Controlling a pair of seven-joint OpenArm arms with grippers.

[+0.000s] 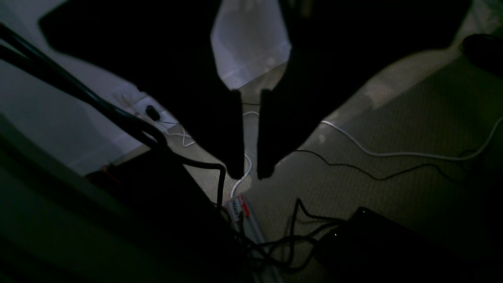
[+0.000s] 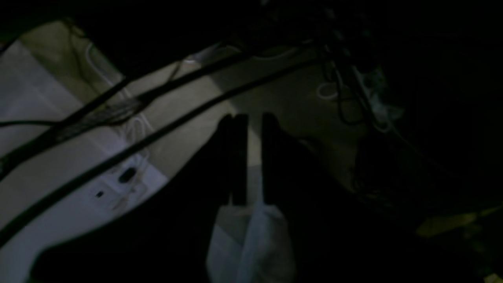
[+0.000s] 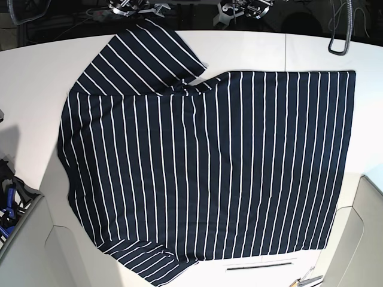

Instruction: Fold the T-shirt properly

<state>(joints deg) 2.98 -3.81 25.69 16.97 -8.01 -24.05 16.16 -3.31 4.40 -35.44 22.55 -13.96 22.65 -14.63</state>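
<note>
The white tabletop [image 3: 251, 48] is taking up most of the base view, and the T-shirt [image 3: 203, 167] is lying spread flat across it, navy with thin white stripes, one sleeve [image 3: 149, 54] sticking out toward the far edge and the other sleeve [image 3: 149, 263] hanging near the close edge. Neither hand is touching the shirt; both are sitting well away from it, off the tabletop, looking down at a carpeted floor [image 1: 393, 118] with cables [image 1: 393, 153] trailing under the fingers. The left hand [image 1: 250, 173] is showing its two dark fingers slightly apart with a narrow gap and nothing between them. The right hand [image 2: 251, 118] is looking much the same, fingers a bit apart and gripping nothing, though that view is really dark.
</note>
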